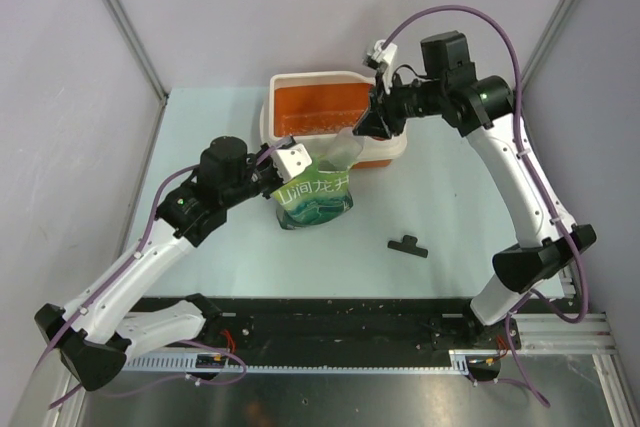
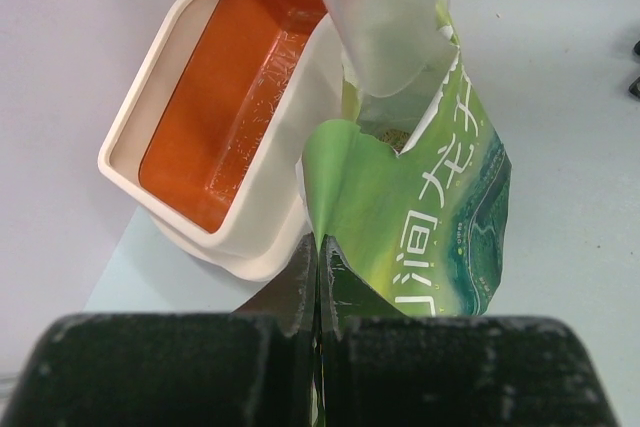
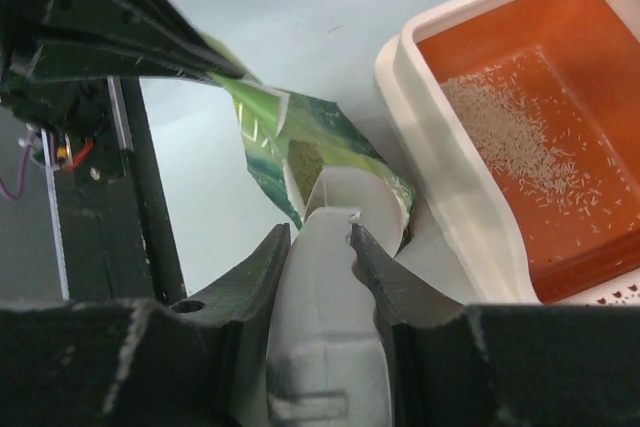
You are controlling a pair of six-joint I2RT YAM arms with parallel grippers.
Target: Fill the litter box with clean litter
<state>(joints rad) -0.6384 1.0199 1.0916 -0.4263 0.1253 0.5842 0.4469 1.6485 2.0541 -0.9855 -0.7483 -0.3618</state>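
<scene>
Holding one edge of the green pouch point(image 1: 315, 197), the left gripper point(image 2: 318, 252) is pinched tight shut. The right gripper point(image 3: 318, 237) squeezes a white piece point(image 3: 330, 347) at the pouch's mouth. The litter box point(image 1: 310, 76) sits top middle of the overhead view, with some clean litter point(image 3: 510, 137) on its orange floor.

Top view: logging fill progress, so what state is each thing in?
litter box: upright, nearly empty.
clean litter: thin scatter on box floor.
green pouch: open, gripped at an edge.
white scoop: tip inside pouch mouth.
left gripper: shut on green pouch.
right gripper: shut on white scoop.
black part: lying on table, untouched.
</scene>
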